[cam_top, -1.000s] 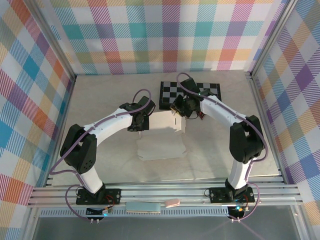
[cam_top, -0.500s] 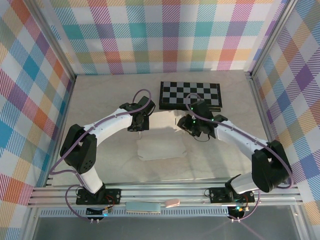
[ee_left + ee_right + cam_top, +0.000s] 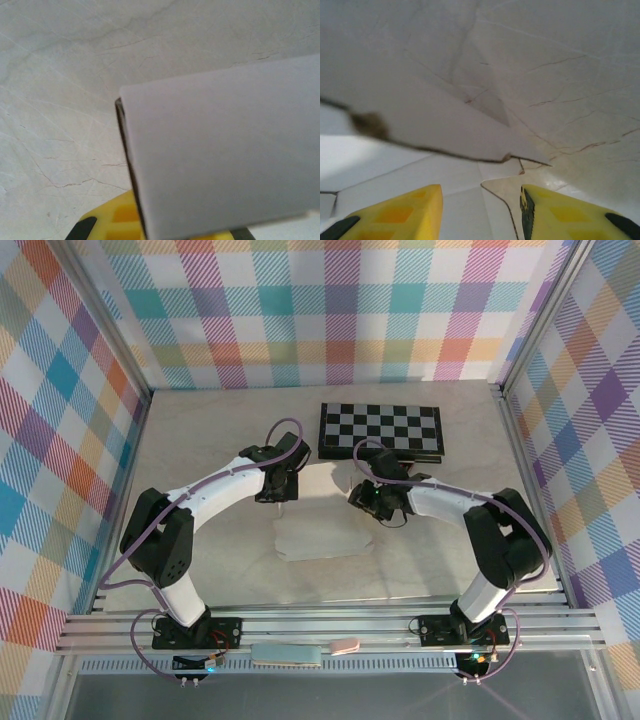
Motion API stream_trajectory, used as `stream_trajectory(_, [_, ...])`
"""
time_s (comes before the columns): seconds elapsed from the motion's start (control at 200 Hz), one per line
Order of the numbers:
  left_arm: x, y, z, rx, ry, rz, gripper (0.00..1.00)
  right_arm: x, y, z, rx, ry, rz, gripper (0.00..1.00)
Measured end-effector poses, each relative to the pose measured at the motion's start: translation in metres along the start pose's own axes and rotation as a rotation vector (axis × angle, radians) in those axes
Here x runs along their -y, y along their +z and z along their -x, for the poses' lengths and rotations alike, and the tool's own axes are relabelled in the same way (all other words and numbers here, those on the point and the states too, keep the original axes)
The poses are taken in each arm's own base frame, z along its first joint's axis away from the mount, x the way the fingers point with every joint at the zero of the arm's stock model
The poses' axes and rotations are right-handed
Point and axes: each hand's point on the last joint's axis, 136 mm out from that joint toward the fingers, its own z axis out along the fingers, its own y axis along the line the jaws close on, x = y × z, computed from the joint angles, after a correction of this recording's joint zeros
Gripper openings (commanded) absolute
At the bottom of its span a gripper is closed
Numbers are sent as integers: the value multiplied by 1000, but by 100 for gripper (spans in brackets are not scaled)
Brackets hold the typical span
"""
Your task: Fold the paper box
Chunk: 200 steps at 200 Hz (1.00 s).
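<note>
Fold judged early: box (image 3: pixel 325 535) lies on the tabletop (image 3: pixel 200 440) just nearside of the chessboard (image 3: pixel 380 428), 1 panel raised and clamped in the left gripper (image 3: pixel 277 495), right gripper (image 3: pixel 358 496) apart and empty beside it, remaining flaps unfolded.

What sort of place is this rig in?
Probably a lab data-collection cell, not a home or factory: plaid-printed walls, an aluminium-extrusion frame, and a checkerboard on the marble-look tabletop.
</note>
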Motion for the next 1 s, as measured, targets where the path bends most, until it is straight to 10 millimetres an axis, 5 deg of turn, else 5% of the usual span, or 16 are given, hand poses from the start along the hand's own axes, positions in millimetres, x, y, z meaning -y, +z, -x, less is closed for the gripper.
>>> stream_trajectory(0.57, [1, -1, 2, 4, 2, -3, 0, -1, 16, 7, 13, -30, -3, 41])
stream_trajectory(1.0, [1, -1, 2, 4, 5, -3, 0, 7, -3, 2, 47, -29, -1, 48])
